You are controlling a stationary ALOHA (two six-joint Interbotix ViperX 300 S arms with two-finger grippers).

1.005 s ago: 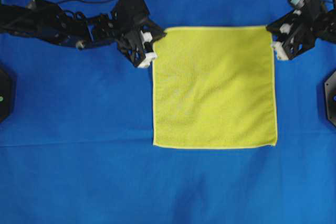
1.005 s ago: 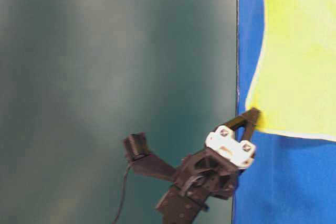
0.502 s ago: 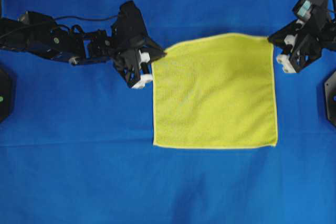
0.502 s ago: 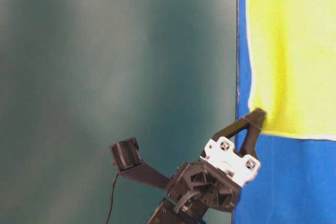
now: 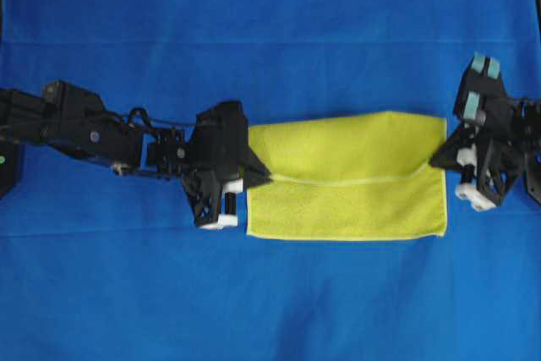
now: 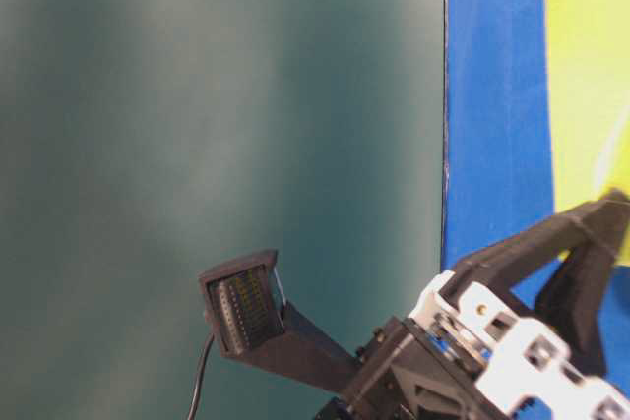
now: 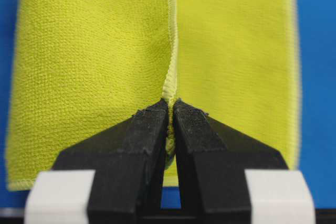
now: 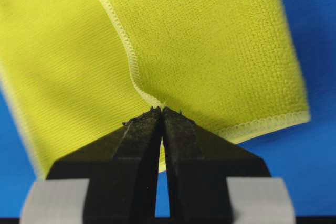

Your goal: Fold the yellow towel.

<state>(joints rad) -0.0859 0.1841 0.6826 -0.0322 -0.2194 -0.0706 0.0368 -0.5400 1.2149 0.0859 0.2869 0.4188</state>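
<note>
Your yellow towel (image 5: pixel 347 177) lies partly folded on the blue bench (image 5: pixel 270 310), near the middle and a little to the right in the overhead view. Its far part is carried over toward the near edge, so a hemmed edge runs across the cloth from side to side, with a strip of the lower layer showing below it. Your left gripper (image 5: pixel 264 178) sits at the towel's left side, fingers (image 7: pixel 152 129) pinched together on the hem at that corner. Your right gripper (image 5: pixel 439 161) is at the right side, fingers (image 8: pixel 142 129) likewise clamped on the hemmed corner there. In the table-level view, one gripper fills the lower right, touching the towel's edge.
</note>
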